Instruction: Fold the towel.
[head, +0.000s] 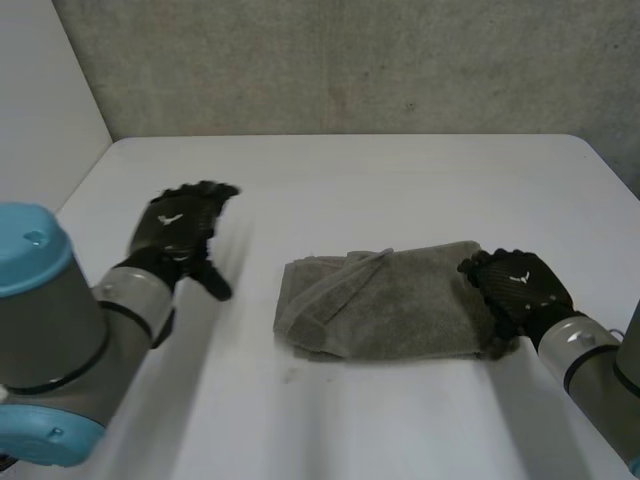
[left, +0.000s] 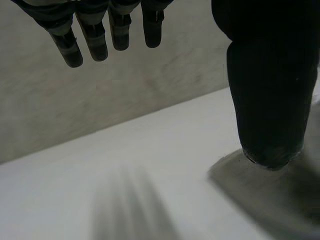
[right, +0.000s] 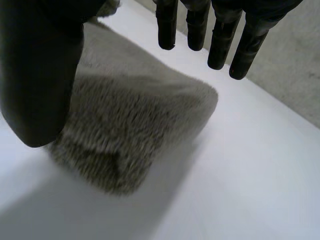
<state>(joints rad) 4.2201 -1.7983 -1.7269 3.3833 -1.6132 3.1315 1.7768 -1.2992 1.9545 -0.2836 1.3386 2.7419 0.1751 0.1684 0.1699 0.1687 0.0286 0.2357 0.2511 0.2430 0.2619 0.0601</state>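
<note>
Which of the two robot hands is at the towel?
The right robot hand: it sits at the right end of the grey towel, fingers straight. The left robot hand hangs open above the table, apart from it.

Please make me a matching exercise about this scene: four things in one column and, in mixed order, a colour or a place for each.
1 towel
2 left robot hand
3 right robot hand
4 table

a white
b open, at the towel's end
c grey
d open, apart from the towel

Pairs: 1-c, 2-d, 3-b, 4-a
</note>
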